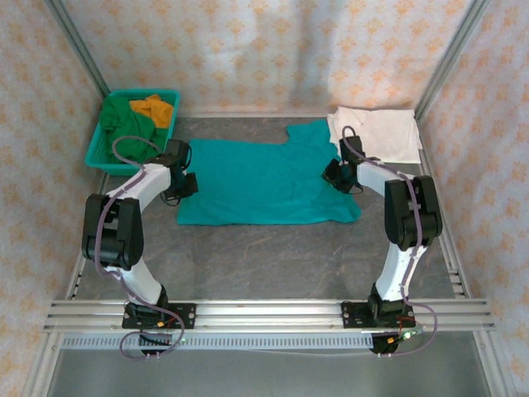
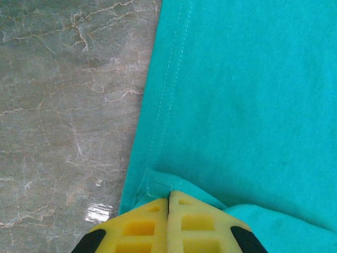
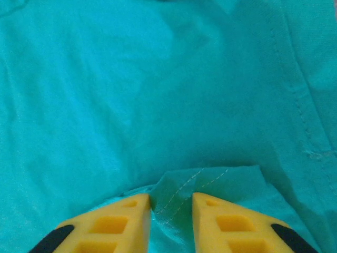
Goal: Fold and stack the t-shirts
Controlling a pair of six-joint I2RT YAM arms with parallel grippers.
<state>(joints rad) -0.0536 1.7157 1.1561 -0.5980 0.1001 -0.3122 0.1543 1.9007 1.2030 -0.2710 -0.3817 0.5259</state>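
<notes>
- The left pincer is closed: its yellow fingers are pressed together on a bunched bit of hem at the left edge of the teal t-shirt.
- The right pincer is closing on a raised fold of the same shirt, and a stitched hem line is seen between its fingers.
- In the top view the teal t-shirt is spread flat on the middle of the grey marbled desk. It is held at its left side by the left pincer and at its right side the right pincer is closing on it.
- A white t-shirt is laid folded at the far right corner, just beside the teal one.
- At the far left a teal basket is set, with a dark green t-shirt and an orange t-shirt heaped inside.
</notes>
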